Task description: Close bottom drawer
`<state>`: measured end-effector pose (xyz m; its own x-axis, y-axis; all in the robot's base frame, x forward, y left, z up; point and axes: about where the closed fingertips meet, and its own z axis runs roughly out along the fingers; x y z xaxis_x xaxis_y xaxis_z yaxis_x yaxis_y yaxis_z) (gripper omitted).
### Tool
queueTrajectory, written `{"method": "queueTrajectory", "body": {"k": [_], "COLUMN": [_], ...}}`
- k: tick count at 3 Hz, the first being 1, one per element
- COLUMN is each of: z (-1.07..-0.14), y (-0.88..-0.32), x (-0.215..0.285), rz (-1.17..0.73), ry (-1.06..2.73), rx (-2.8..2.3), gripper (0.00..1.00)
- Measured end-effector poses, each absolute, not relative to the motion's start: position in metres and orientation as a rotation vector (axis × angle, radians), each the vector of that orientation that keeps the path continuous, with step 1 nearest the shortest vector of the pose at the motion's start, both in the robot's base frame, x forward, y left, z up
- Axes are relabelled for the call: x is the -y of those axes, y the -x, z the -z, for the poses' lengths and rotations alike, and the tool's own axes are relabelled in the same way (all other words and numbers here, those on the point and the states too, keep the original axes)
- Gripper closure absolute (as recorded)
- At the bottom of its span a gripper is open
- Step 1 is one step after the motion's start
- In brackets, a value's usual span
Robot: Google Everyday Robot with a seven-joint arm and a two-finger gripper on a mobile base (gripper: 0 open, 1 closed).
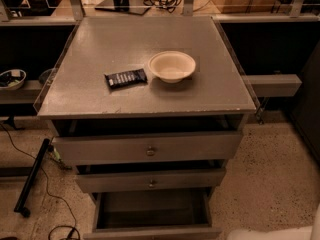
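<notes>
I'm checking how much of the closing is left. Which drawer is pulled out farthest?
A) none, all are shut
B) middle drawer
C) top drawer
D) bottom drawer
D: the bottom drawer juts out farthest, with its dark interior exposed, past the middle drawer and the top drawer. The gripper is not in view; only a pale robot part shows at the lower right corner.
</notes>
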<state>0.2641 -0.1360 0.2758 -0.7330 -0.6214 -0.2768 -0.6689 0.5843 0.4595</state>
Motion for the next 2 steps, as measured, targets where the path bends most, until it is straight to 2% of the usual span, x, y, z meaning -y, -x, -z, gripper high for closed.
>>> {"method": "queueTrajectory", "body": {"k": [1,2], "z": [-0.2659,-0.2619], "y": [-0.2913,-0.2911], "x": [0.1384,0.1385], "rz": [-0.847,-0.845], "ry": [1.044,1.042], "rx": [-2.731,-2.736], "gripper": [1.00,1.00]}}
